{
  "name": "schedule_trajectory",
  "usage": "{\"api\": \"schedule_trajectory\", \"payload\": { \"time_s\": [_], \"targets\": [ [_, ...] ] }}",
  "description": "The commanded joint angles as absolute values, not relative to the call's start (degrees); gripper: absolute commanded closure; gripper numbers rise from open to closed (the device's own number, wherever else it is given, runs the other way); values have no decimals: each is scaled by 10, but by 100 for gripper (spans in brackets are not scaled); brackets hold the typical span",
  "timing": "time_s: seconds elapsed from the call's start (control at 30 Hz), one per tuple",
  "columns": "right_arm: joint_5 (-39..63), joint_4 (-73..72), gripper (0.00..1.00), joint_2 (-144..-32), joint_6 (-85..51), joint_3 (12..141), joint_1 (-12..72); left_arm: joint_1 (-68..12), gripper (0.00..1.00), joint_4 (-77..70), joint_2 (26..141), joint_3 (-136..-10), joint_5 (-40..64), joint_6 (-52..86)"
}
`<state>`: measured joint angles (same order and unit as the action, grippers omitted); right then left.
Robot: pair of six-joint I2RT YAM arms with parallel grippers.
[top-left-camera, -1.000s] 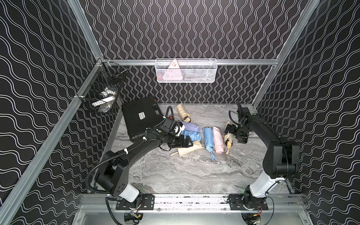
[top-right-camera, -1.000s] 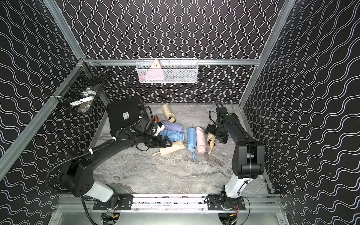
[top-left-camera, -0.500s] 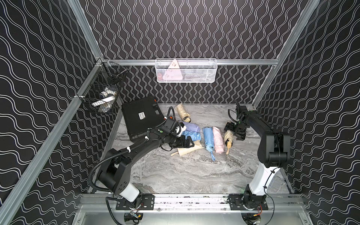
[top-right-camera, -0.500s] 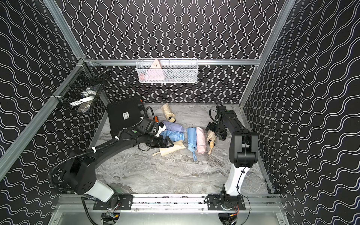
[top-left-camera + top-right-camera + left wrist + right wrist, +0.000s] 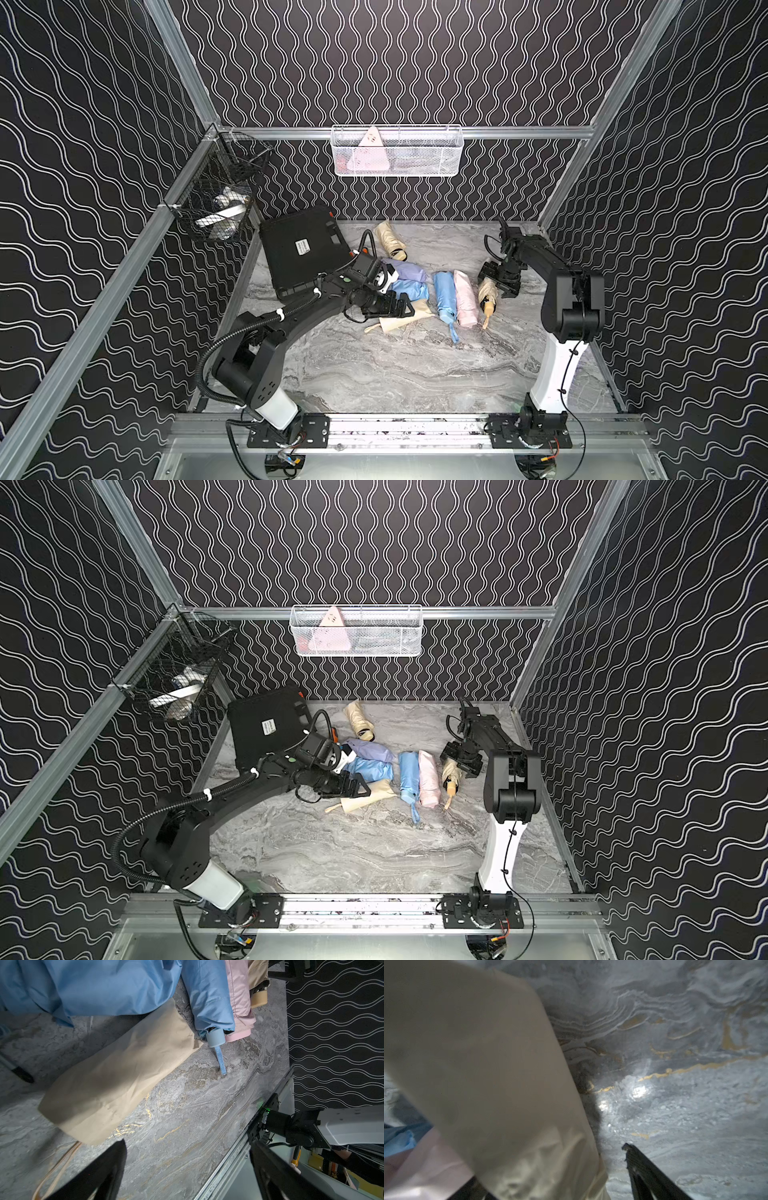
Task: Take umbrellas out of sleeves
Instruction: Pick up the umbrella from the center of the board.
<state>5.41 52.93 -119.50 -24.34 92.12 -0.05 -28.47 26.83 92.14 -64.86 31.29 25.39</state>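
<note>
Grey marbled desk [image 5: 415, 374] carries a loose row of pastel bundles across its middle. Both left fingers [image 5: 112, 1165] stand wide apart with nothing between them, well above the desk beside one end of the cream sleeve [image 5: 395, 322], which lies flat and limp. At 12 o'clock of that sleeve sits a crumpled light blue bundle [image 5: 411, 289], and touching it at 12 o'clock is the lilac umbrella [image 5: 405, 270]. A rear cream umbrella [image 5: 388, 241] lies apart at 11 o'clock of the lilac one, and a black case [image 5: 303, 253] lies at 9 o'clock.

At 3 o'clock of the crumpled bundle lies the light blue umbrella [image 5: 442, 297], smooth-covered, its stubby handle and wrist loop poking out at the 6 o'clock end. The pink umbrella [image 5: 465, 297] lies against it at 3 o'clock, also smooth-covered.

Next at 3 o'clock comes the tan-handled cream umbrella [image 5: 486, 293], handle toward 6 o'clock. The right fingers [image 5: 645, 1174] straddle its 12 o'clock half, spread wide. Bare desk shows between the visible finger and the fabric, while the other finger is mostly hidden behind the cloth, so no squeeze on it shows
</note>
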Motion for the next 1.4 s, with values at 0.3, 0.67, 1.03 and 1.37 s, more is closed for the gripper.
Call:
{"api": "schedule_trajectory", "payload": {
  "time_s": [0.3,0.67,1.03,1.37],
  "targets": [
    [47,527,19,-1232,-231,952,0,-285,2,282,936,-659,317,238],
    [37,492,32,-1212,-221,918,0,-285,2,289,948,-666,321,238],
    [34,464,56,-1177,-217,886,0,-285,3,297,951,-665,317,243],
    [58,471,58,-1114,-213,883,-16,-282,3,293,940,-663,315,257]
  ]
}}
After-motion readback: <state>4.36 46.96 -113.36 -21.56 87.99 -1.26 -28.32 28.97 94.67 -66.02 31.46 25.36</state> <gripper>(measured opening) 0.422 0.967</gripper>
